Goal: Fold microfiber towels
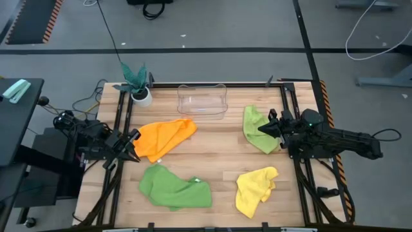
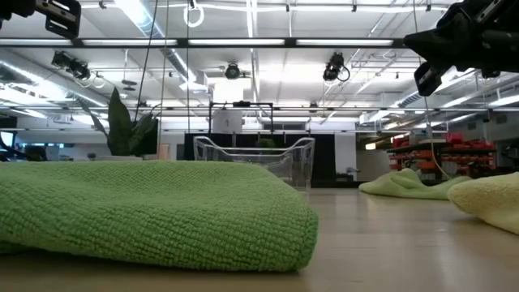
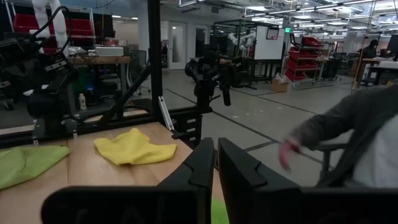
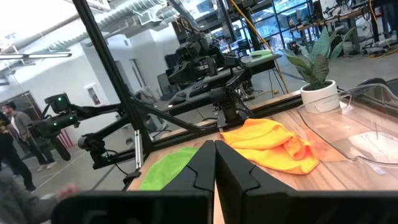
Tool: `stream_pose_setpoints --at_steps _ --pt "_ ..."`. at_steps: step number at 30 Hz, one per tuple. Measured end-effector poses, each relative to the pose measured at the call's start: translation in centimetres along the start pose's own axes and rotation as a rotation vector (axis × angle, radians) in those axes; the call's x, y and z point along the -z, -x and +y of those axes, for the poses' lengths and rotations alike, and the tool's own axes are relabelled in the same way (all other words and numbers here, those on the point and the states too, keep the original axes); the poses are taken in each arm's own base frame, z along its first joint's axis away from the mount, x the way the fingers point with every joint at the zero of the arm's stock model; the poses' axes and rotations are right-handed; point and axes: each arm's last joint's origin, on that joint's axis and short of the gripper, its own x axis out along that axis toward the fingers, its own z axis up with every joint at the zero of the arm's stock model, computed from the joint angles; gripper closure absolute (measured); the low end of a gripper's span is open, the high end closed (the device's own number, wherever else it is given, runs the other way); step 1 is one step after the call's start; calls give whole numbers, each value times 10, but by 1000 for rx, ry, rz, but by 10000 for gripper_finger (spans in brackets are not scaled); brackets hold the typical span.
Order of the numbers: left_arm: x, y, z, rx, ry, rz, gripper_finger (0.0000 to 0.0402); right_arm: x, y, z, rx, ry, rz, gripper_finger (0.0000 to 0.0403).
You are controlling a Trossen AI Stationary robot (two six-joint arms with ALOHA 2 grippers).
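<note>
Lying crumpled, soft nubby microfiber towels (image 1: pixel 176 187) on pale wood table (image 1: pixel 219 169)

text: none can be read | labels and brands: none visible | signs: far boards in the room behind are too small to read | numbers: none

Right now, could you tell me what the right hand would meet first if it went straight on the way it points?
Probably the orange towel, straight ahead of the right hand across bare table. The hand seems raised, so it might pass over it; depth is unclear.
</note>
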Motion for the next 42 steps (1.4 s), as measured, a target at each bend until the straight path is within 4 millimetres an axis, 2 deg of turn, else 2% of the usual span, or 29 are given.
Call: stream_pose_setpoints --at_steps 13,17,23,27,42 --pt "0 0 0 0 -11 0 367 0 0 0 0 0 0 389" --pt "0 0 0 0 -106 0 366 0 0 0 0 0 0 389" --pt "-2 0 0 -7 -368 -20 375 0 0 0 0 0 0 389" --pt "-4 0 0 -11 -474 -37 378 0 0 0 0 0 0 389" --pt "-4 0 0 -12 -465 -36 373 -3 0 -1 60 54 -48 389"
